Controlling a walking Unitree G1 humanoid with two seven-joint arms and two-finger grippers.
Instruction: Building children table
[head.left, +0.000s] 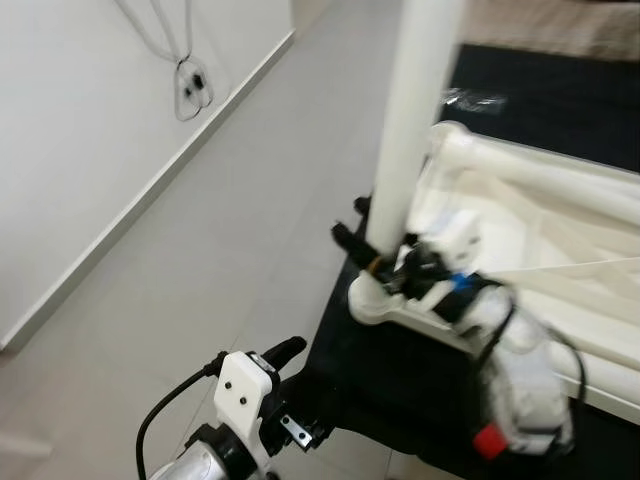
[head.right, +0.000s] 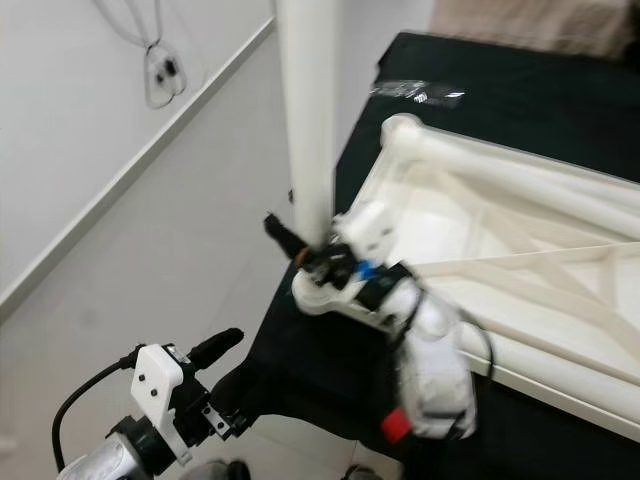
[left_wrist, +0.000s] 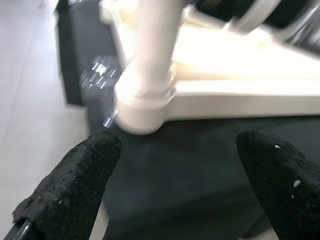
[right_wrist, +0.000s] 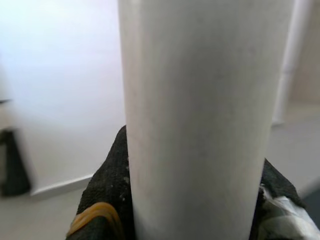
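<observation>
Table leg (head.left: 412, 120) stood upright in corner socket of overturned white tabletop (head.right: 520, 250) on black mat (head.right: 330, 370), pinched by right gripper (head.left: 385, 262), left gripper (left_wrist: 175, 190) held spread apart nearby.

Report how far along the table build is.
Done: the white tabletop lies upside down on the black mat, and one white leg stands upright in its near corner socket. In hand: the right gripper is clamped on that leg just above the socket. The left gripper is open, short of the corner. Left: the far corner socket is bare.
</observation>
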